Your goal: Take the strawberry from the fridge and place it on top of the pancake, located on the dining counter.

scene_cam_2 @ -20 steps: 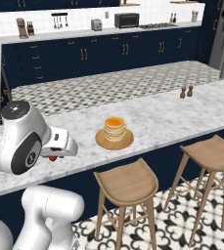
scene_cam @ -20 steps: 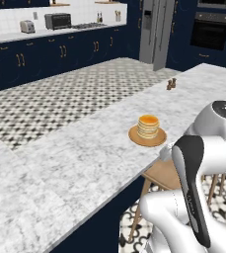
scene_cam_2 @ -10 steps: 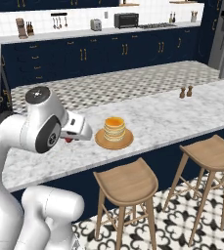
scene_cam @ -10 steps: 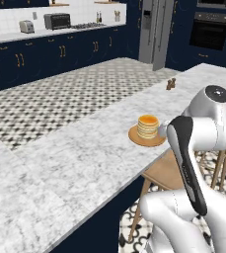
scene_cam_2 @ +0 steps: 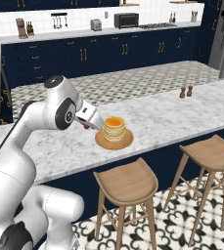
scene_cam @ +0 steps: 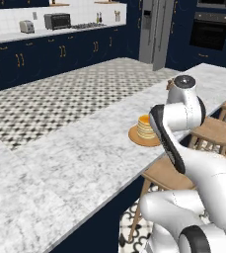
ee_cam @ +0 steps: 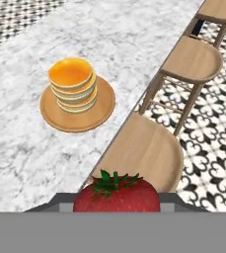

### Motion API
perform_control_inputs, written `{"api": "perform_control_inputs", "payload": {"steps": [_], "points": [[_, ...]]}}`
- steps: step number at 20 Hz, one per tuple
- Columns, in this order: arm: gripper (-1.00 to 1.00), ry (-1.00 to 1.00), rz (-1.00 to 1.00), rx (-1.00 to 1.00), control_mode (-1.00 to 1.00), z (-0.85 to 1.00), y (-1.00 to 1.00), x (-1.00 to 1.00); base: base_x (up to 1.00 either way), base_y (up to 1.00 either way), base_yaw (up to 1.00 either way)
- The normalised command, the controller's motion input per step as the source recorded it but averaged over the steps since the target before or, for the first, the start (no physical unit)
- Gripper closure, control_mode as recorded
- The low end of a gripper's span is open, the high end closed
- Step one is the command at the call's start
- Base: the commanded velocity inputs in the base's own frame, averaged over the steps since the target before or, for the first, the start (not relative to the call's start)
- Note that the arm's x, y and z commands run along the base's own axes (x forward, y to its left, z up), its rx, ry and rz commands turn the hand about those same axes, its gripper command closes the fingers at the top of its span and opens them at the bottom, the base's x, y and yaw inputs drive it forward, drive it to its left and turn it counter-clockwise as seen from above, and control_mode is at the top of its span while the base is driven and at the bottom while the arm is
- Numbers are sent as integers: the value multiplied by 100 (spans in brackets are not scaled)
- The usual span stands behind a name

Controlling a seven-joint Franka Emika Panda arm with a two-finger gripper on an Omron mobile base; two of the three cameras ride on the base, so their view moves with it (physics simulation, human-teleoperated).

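Claw (scene_cam_2: 87, 124): two-finger unit on white arm, jaws narrowed to a partial gap and clamped on the small red strawberry w/ green leafy cap (ee_cam: 116, 196). In the hand view the berry sits at the bottom edge, betw. the finger tips; in the right base view a red spot shows at the claw tip.

Claw posn: above the long white-grey marble dining counter w/ navy-blue base (scene_cam_2: 157, 114), just beside the pancake plate, on the arm's side of it. Not yet over the stack.

Pancake (ee_cam: 73, 84): short stack of golden-tan round cakes w/ orange-yellow top, upright, centred on a round tan plate (ee_cam: 99, 112). Plate rests on the marble near the counter's stool-side edge. Top of stack is bare.

Below that edge: row of wooden saddle-seat stools (scene_cam_2: 126, 180) on black-and-white patterned floor tile.

Further along the countertop: two small brown shakers (scene_cam_2: 186, 92), side by side, well apart from the plate.

Far bkgd: tall grey fridge (scene_cam: 153, 30), beside navy cabinets w/ brass handles (scene_cam: 60, 52).
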Motion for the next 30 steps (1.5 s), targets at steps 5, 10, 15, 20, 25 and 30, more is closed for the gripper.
{"api": "perform_control_inputs", "payload": {"steps": [5, 10, 15, 20, 25, 30], "points": [[100, 15, -11, 16, -100, 0, -64, 77, 0, 0, 0], [100, 13, 0, 24, -100, -10, -18, 77, 0, 0, 0], [100, 18, 0, 5, -100, -22, 3, 75, 0, 0, 0], [100, 9, 0, 0, -100, -42, 0, 43, 0, 0, 0], [100, 6, 0, 0, -100, -36, 0, 49, 0, 0, 0], [100, 2, 0, 0, -100, -19, 0, 53, 0, 0, 0]]}}
